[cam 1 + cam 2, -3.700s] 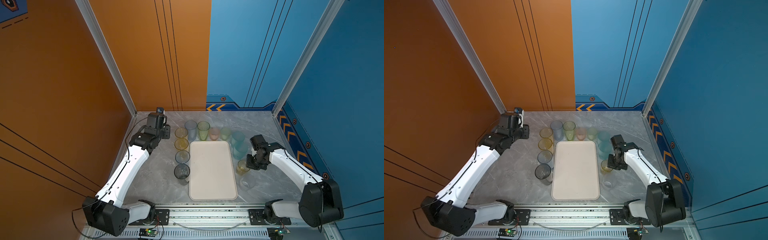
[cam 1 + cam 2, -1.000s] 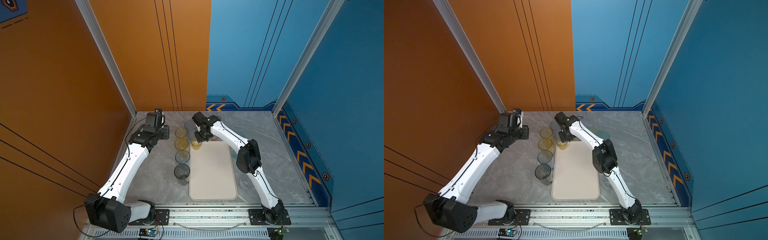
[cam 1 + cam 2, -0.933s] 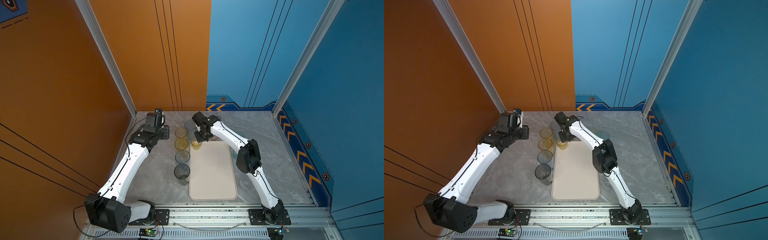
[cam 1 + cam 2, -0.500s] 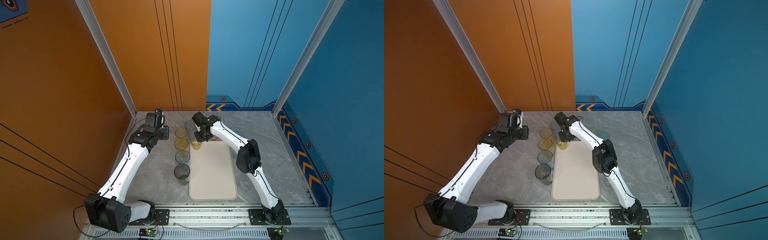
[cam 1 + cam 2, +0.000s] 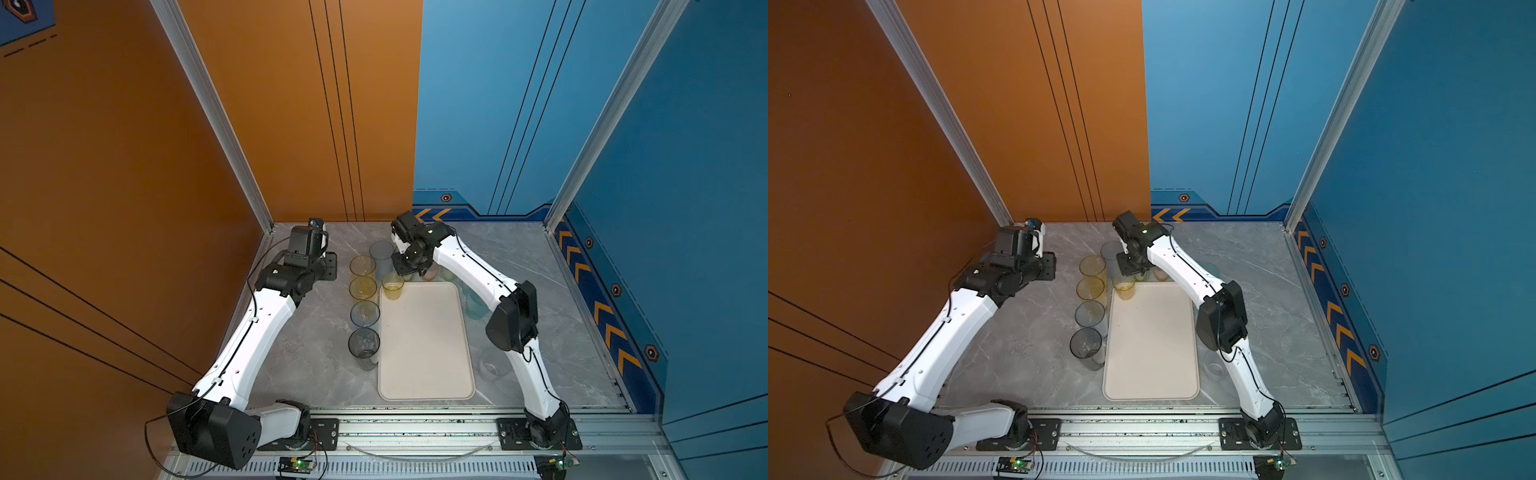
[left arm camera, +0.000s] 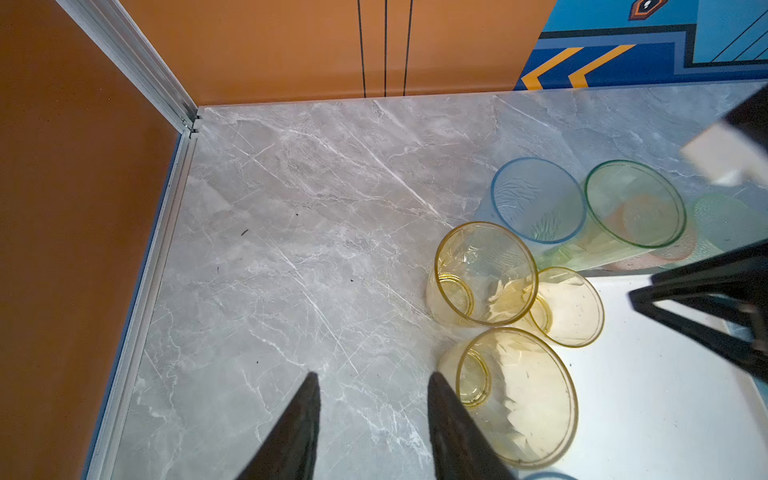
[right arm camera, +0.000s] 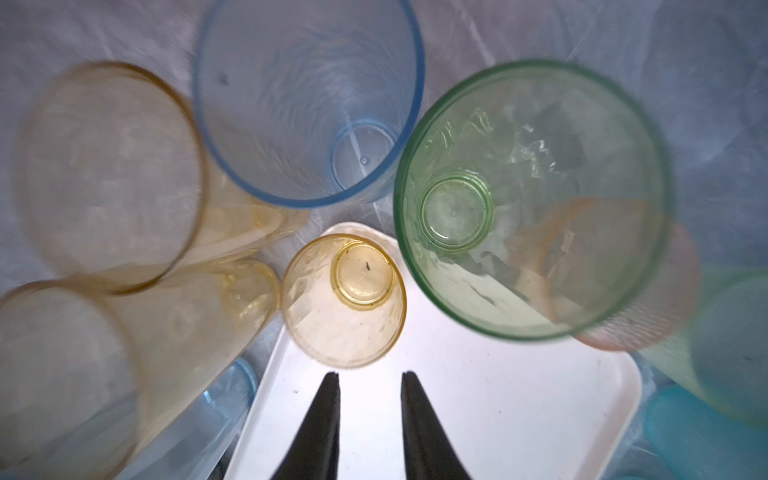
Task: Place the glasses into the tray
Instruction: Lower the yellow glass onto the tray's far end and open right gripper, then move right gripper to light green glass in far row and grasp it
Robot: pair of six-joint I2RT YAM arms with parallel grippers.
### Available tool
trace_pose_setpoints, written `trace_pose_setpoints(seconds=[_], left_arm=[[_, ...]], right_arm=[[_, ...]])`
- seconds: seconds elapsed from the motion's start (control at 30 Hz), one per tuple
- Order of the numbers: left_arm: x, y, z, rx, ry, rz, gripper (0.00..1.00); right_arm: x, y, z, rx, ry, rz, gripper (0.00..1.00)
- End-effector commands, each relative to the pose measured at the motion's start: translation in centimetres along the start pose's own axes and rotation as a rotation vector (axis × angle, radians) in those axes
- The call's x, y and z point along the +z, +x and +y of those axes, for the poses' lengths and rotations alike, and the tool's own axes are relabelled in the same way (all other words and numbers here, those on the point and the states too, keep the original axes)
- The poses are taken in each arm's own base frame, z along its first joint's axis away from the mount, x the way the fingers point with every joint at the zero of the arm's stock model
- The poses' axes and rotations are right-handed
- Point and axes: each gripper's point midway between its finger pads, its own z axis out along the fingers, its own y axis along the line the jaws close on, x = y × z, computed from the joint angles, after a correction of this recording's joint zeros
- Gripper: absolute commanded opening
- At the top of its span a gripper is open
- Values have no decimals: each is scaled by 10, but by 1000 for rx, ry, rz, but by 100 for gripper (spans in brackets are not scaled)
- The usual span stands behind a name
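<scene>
The cream tray (image 5: pixel 424 345) (image 5: pixel 1150 345) lies mid-table. A small yellow glass (image 5: pixel 392 285) (image 5: pixel 1124 286) (image 7: pixel 344 300) (image 6: pixel 567 306) stands upright in its far left corner. My right gripper (image 5: pixel 405 270) (image 7: pixel 370 374) hovers just above and behind that glass, open, nothing between its fingers. More glasses stand off the tray: a column of yellow (image 5: pixel 362 266), yellow (image 5: pixel 363 287), blue-grey (image 5: pixel 364 313) and dark grey (image 5: pixel 364 344) on its left, and blue (image 7: pixel 309 99), green (image 7: pixel 532 199) and pink (image 7: pixel 648 299) at its far end. My left gripper (image 5: pixel 326 266) (image 6: pixel 372 376) is open over bare marble.
A clear glass (image 5: pixel 490 368) stands right of the tray beside my right arm's lower link. Teal glasses (image 5: pixel 473 303) sit partly hidden under that arm. Orange and blue walls close in the table's back and sides; the rail runs along the front.
My right arm carried the small yellow glass from the tray's right side to its far left corner, and within the last second its jaws opened off it. My left arm barely moved.
</scene>
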Motion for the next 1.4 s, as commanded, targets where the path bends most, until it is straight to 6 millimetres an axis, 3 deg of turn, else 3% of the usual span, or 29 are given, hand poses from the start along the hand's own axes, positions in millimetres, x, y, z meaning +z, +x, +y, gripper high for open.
trace_pose_setpoints(seconds=[0.0,0.1,0.23,0.37,0.5,0.6,0.8,1.1,1.37], left_arm=[[-5,4,7,9,-16,7,43],[-5,5,4,7,-2,9,42],[-5,4,2,5,5,12,41],[-5,5,0,3,17,17,41],[-7,5,1,5,9,18,41],[-8,5,2,7,6,21,41],[-8,5,2,7,6,28,41],[-5,6,1,6,5,34,41],[-3,7,-1,8,11,41,41]], right_arm=[[-60,-14,-7,8,-43,-105,25],[-90,-17,-34,42,-5,-155,25],[-101,-17,-95,135,96,-170,25],[-82,-5,-149,210,159,-92,25],[-52,5,-177,255,140,-13,26],[-32,10,-193,269,158,28,25],[-11,14,-214,286,184,65,25],[11,28,-227,272,217,144,26],[23,26,-234,262,238,154,26]])
